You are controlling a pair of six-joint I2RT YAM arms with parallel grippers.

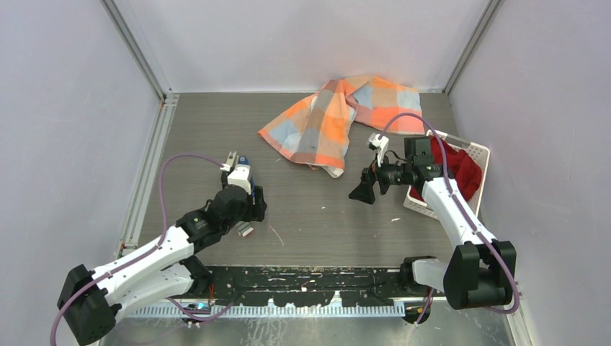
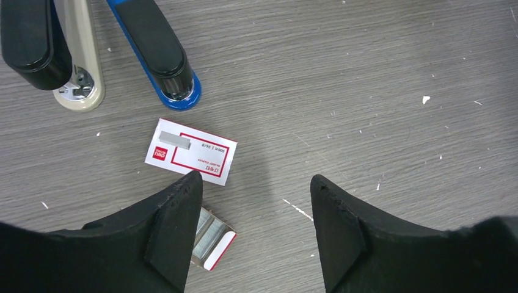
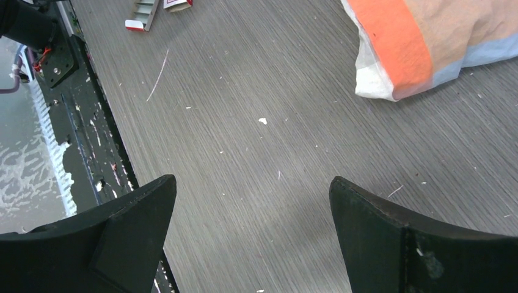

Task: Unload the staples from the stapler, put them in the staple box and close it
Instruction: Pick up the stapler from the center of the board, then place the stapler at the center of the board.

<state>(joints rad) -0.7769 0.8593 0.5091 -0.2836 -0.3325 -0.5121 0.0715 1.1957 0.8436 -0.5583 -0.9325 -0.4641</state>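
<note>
Evidently mid-unload: stapler [image 2: 153, 49] closed, one strip out, nothing held.

The left gripper [image 2: 255, 183] is held partly open over bare table, nothing between its fingers. The packet [image 2: 190, 151] lies just ahead of its tips and the stapler beyond. Staples [image 2: 174, 140] are seen lying on the packet as a short grey strip. Whether any remain in the stapler cannot be told. If it is to be checked, it is best approached from above with the jaws narrowed, so that the light packet is not nudged. The right gripper [image 3: 251, 183] is spread wide and empty, well apart. Only the left wrist view resolves the strip, and a box [image 2: 211, 238] of more staples by the left finger. Only the top view shows the basket [image 1: 478, 152].
</note>
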